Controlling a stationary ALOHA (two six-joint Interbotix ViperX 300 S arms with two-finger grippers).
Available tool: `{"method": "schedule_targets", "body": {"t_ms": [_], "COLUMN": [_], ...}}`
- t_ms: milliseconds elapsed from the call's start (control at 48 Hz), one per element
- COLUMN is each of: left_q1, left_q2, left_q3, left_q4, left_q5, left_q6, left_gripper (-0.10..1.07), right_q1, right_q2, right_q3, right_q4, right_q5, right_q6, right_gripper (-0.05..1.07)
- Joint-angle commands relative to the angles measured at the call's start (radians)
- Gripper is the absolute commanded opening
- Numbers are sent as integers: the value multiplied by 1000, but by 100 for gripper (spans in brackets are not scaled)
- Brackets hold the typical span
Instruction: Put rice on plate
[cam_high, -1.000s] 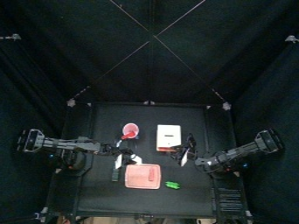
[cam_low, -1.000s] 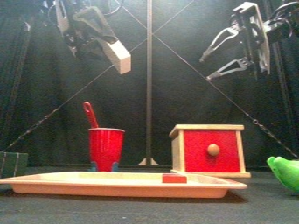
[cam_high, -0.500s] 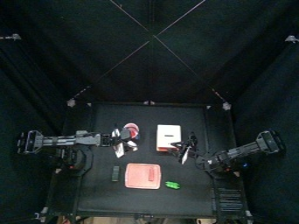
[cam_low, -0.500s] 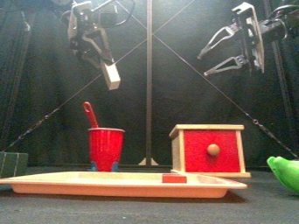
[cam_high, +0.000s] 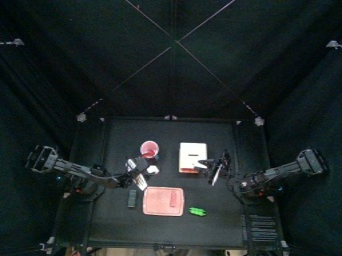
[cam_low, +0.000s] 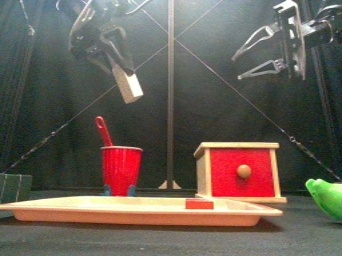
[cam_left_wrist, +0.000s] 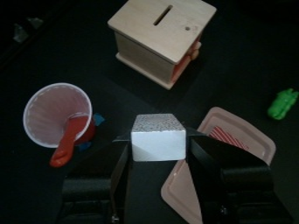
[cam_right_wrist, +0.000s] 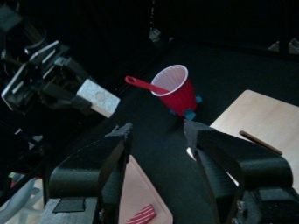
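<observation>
Left gripper (cam_low: 118, 68) raised high over the table's left side, jaws clamped on the rice (cam_low: 128, 84), a white block held by two opposite faces and hanging tilted in the front view. Pink plate (cam_low: 140, 209) flat on the table well below, carrying a small red piece (cam_low: 198, 204); in the left wrist view, rice (cam_left_wrist: 160, 136) between the two jaws with the plate's edge (cam_left_wrist: 239, 140) just off to one side, not yet underneath.

To finish well: carry across until the block sits over bare tray, clear of the red piece; descend nearly to the surface before parting the jaws, so that the tilted block neither tumbles nor slides off the shallow rim.

Red cup with spoon (cam_low: 120, 168) behind the plate, to be kept out of the descent path. Wooden box with red front (cam_low: 239, 171) to its right; green object (cam_low: 325, 196) at the far right.

Right gripper (cam_low: 274, 48) resting high on the right, jaws apart and empty.
</observation>
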Motion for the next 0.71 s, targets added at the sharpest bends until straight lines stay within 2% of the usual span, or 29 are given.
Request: {"method": "schedule_targets", "body": {"t_ms": [0, 167, 292, 354, 500, 688], "left_q1": [-95, -202, -249, -267, -293, -316], "left_q2": [52, 158, 272, 331, 474, 604], "left_q3": [-21, -51, -94, -126, -227, -360], "left_q4": [141, 270, 293, 276, 199, 91], "left_q5": [135, 279, 400, 468, 575, 753], "left_q6": [-160, -423, -580, -620, -649, -684], "left_gripper": [44, 44, 44, 44, 44, 45], "right_q1": [-3, -3, -2, 2, -3, -3], "right_q2": [-31, -43, -40, -40, -52, -69], "right_q3": [6, 43, 57, 57, 51, 60], "right_q4": [-11, -8, -3, -8, -17, -17], "right_q5": [14, 20, 20, 20, 18, 15], "right_q6": [2, 9, 11, 5, -3, -2], "right_gripper": [85, 85, 85, 85, 85, 85]}}
